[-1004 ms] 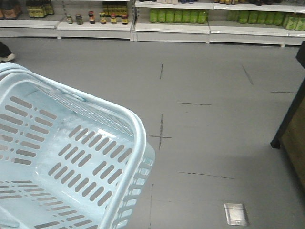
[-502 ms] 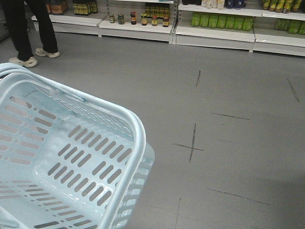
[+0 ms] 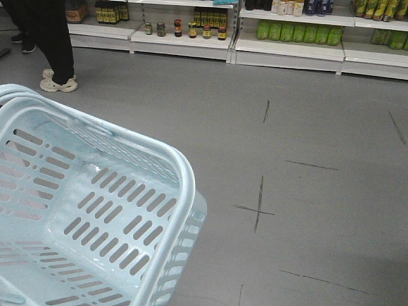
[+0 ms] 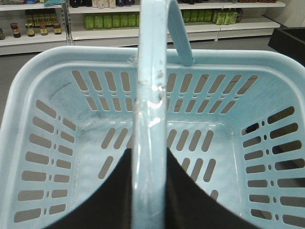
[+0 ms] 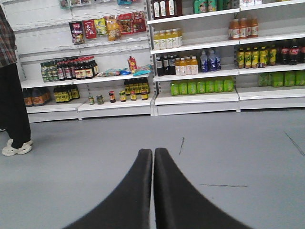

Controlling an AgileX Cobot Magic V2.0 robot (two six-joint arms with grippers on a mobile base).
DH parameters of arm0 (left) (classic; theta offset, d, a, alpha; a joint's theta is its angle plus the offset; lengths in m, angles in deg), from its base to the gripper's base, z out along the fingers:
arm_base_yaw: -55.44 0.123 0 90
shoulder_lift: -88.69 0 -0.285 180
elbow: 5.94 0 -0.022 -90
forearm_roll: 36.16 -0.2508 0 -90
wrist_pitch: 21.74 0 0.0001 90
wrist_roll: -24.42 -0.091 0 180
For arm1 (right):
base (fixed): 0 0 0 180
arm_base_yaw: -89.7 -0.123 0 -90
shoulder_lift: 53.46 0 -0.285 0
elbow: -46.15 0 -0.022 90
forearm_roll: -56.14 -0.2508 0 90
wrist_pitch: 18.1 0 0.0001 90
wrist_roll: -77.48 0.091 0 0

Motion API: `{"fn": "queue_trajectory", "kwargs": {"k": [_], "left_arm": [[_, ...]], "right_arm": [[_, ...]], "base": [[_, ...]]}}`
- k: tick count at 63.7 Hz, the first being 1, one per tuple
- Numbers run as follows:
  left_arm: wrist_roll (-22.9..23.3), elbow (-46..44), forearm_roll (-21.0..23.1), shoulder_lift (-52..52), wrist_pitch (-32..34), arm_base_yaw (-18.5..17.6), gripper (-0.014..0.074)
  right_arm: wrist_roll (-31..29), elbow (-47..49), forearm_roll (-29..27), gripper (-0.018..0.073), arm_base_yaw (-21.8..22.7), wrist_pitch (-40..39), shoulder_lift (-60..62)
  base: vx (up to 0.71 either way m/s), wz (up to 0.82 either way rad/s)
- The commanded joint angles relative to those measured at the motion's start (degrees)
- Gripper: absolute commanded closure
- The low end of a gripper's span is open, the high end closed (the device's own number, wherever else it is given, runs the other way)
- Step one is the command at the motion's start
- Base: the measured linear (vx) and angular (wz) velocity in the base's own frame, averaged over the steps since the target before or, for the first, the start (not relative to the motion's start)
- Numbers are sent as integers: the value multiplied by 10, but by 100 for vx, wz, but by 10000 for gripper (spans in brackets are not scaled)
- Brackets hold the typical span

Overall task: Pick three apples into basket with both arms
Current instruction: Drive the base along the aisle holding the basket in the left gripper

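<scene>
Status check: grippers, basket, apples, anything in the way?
Copy: left gripper shut on basket handle; right gripper shut, empty. The basket holds nothing, no apples in view. Two people by shelves, far left.

The basket fills the frame, seen from above, with its slotted walls and slotted bottom in plain sight. Its handle stands upright and runs from the far rim down the middle to the near edge of the picture. The left gripper has one dark finger pressed against each side of that handle. Beyond the far rim lie a grey floor and white shelves holding green bottles and small jars.
</scene>
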Motion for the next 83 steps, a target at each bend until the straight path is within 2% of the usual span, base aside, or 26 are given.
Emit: {"fn": "queue_trajectory", "kwargs": {"k": [1,83], "left_arm": [[7,-16,12,0,62,-3,602],[7,-16,12,0,62,-3,602]], "right_arm": [[-4,-8,5,564,3,-43,6],[-4,-8,5,564,3,-43,6]], "base": [[18,-16],[19,-11]]}}
